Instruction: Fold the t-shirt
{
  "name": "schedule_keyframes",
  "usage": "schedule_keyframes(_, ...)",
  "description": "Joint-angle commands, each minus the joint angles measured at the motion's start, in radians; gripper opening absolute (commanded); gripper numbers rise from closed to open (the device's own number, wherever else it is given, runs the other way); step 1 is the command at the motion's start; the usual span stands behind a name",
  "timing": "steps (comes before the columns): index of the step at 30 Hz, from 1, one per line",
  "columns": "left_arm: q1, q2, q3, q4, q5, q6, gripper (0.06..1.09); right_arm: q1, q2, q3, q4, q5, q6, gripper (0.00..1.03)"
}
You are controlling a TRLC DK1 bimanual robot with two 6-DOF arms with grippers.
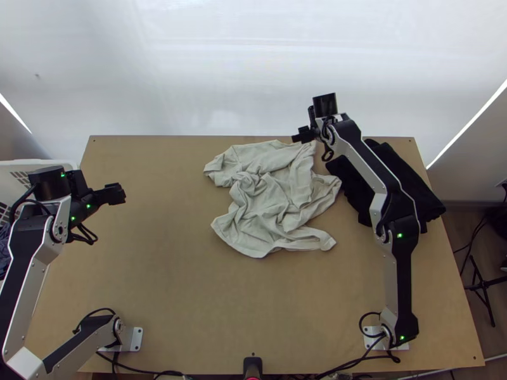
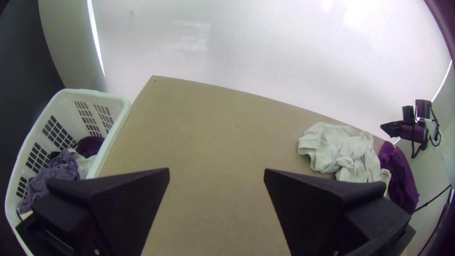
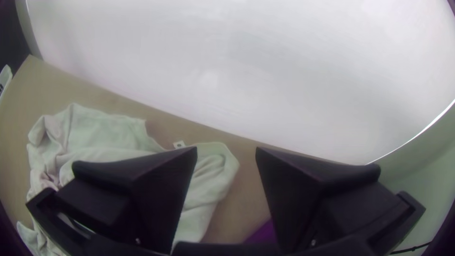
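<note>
On the tabletop (image 1: 165,285), the t-shirt (image 1: 269,206) is bunched. Near its far edge, the right pincer (image 3: 226,150) is held wide open, empty, likely for grasping; the left pincer (image 2: 216,169), even wider and empty, is held aside.

"Where's a way through?"
"The bare left tabletop (image 1: 158,253), and the near middle between the arms' bases."
"What blocks?"
"The bunched t-shirt (image 1: 269,206); dark cloth (image 1: 426,197) beside it, right arm (image 1: 403,272) overhead. I can't quite judge the clearance beneath."
</note>
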Motion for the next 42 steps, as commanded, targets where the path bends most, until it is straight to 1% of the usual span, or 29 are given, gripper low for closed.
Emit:
schedule_keyframes(1,0.000,0.002,-0.009,0.000,-0.001,-0.001,1.03,0.043,-0.079,-0.039,-0.132,0.002,0.028,0.67)
schedule_keyframes(4,0.000,0.002,-0.011,0.000,-0.001,-0.005,1.03,0.081,-0.118,-0.097,-0.163,-0.007,0.025,0.65)
schedule_keyframes(5,-0.001,0.002,-0.009,0.000,-0.001,-0.007,1.03,0.095,-0.118,-0.097,-0.184,-0.016,0.025,0.54)
schedule_keyframes(6,-0.001,0.002,-0.008,0.000,-0.001,-0.009,1.03,0.102,-0.116,-0.099,-0.187,-0.036,0.028,0.39)
schedule_keyframes(7,-0.001,0.002,-0.003,0.000,-0.001,-0.009,1.03,0.110,-0.112,-0.099,-0.187,-0.048,0.030,0.29)
schedule_keyframes(8,-0.001,0.000,0.001,0.000,-0.001,-0.009,1.03,0.118,-0.105,-0.099,-0.186,-0.048,0.028,0.24)
schedule_keyframes(11,-0.001,-0.003,0.015,-0.007,-0.001,-0.009,1.03,0.124,-0.069,-0.082,-0.189,-0.048,0.024,0.24)
schedule_keyframes(16,0.005,-0.023,0.000,-0.023,-0.001,-0.007,1.03,0.127,-0.012,-0.061,-0.240,-0.048,0.025,0.24)
schedule_keyframes(23,0.003,-0.046,-0.020,-0.023,-0.001,-0.002,1.03,0.139,0.017,-0.045,-0.244,-0.047,0.016,0.25)
schedule_keyframes(25,0.003,-0.050,-0.019,-0.023,-0.001,-0.002,1.03,0.142,0.025,-0.038,-0.244,-0.047,0.016,0.31)
schedule_keyframes(31,0.009,-0.064,-0.015,-0.033,-0.002,0.001,1.03,0.142,0.042,-0.034,-0.252,-0.044,0.017,0.32)
schedule_keyframes(32,0.012,-0.066,-0.015,-0.035,-0.002,0.002,1.03,0.142,0.045,-0.034,-0.253,-0.042,0.021,0.35)
schedule_keyframes(33,0.014,-0.067,-0.017,-0.039,-0.002,0.002,1.03,0.141,0.048,-0.034,-0.256,-0.041,0.022,0.36)
schedule_keyframes(42,0.023,-0.073,-0.006,-0.039,-0.002,0.014,1.03,0.128,0.076,-0.021,-0.264,-0.032,0.022,0.36)
